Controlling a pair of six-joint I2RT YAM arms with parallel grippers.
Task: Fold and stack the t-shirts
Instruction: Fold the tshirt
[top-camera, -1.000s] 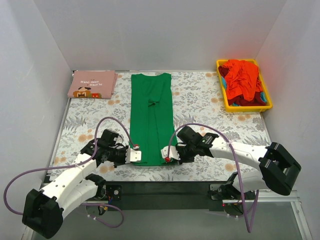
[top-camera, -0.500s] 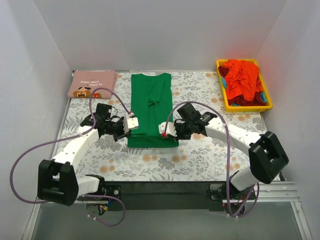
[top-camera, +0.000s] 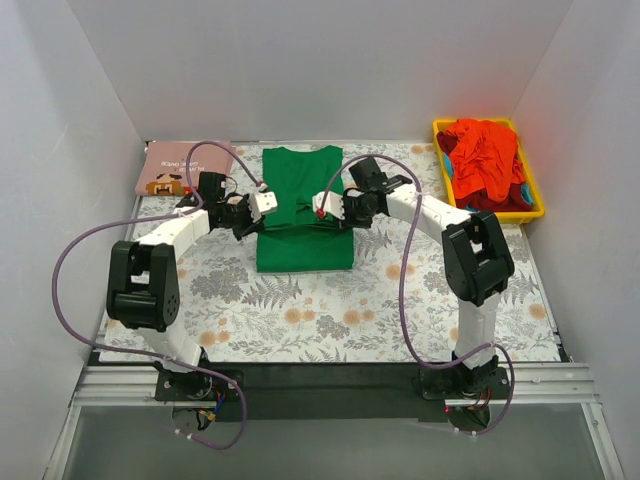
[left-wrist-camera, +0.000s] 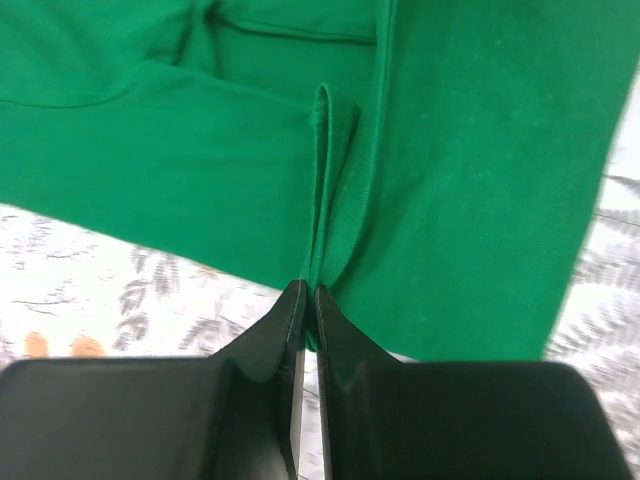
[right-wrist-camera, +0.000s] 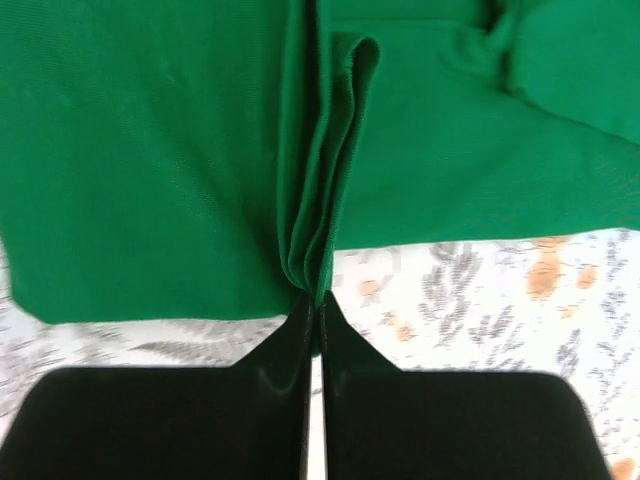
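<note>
The green t-shirt (top-camera: 305, 215) lies on the floral table covering, its lower part doubled up over the upper part. My left gripper (top-camera: 262, 208) is shut on the shirt's hem at its left edge; the pinched fold shows in the left wrist view (left-wrist-camera: 325, 190). My right gripper (top-camera: 325, 208) is shut on the hem at the right edge, pinched cloth showing in the right wrist view (right-wrist-camera: 325, 200). A folded pink t-shirt (top-camera: 183, 168) with a cartoon graphic lies at the back left. Red-orange t-shirts (top-camera: 482, 160) are heaped at the back right.
A yellow bin (top-camera: 538, 205) at the back right holds the red-orange shirts. The floral table covering (top-camera: 350, 310) spans the table. White walls close in the back and both sides. Purple cables loop off both arms.
Both grippers have carried the green shirt's bottom hem from the near edge toward the back, folding the lower half over the upper. The shirt now looks about two-thirds as long.
</note>
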